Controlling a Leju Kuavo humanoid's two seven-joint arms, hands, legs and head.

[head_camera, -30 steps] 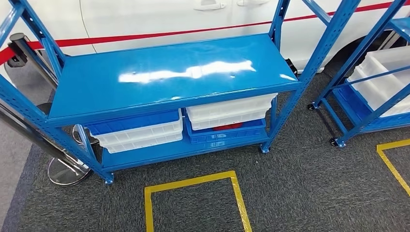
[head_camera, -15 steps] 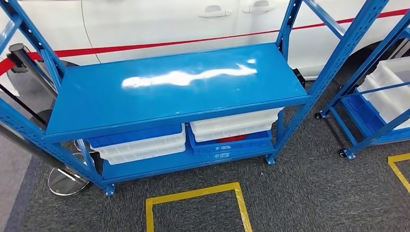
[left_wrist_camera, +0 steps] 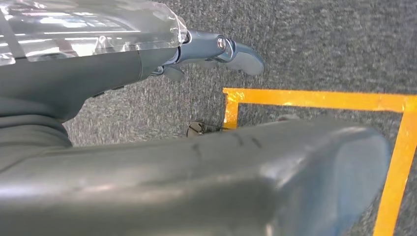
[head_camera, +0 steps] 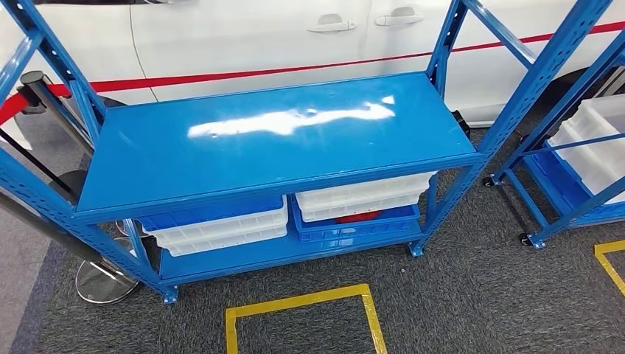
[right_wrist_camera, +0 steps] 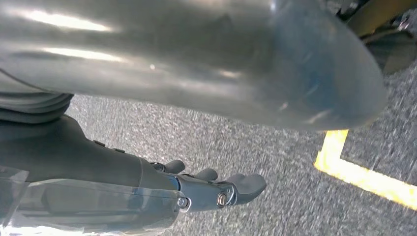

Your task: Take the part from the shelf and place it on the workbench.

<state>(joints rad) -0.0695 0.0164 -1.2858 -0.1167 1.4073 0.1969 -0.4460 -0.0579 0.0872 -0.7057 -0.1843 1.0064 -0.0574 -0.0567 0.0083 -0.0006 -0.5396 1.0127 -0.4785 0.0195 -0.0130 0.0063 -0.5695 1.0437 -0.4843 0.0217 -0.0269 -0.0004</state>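
Observation:
The blue metal shelf (head_camera: 280, 140) stands in front of me in the head view, its glossy top board bare. On its lower board, white bins (head_camera: 361, 195) are stacked in a blue crate (head_camera: 354, 225), and a red item (head_camera: 359, 216) peeks out between them. More white and blue bins (head_camera: 217, 225) sit to the left. My left hand (left_wrist_camera: 123, 73) hangs over the grey carpet with its fingers (left_wrist_camera: 236, 51) stretched out and holds nothing. My right hand (right_wrist_camera: 123, 167) also hangs over the carpet, its fingers (right_wrist_camera: 236, 189) extended and empty.
A white car (head_camera: 295, 37) stands behind the shelf and a red barrier belt. A second blue shelf (head_camera: 582, 155) with white bins is at the right. A stanchion with a round metal base (head_camera: 103, 284) stands at the left. Yellow tape squares (head_camera: 302, 310) mark the carpet.
The whole head picture has shifted: the camera moved, so the shelf now sits lower and further right, and more of the car shows. The bins have not moved.

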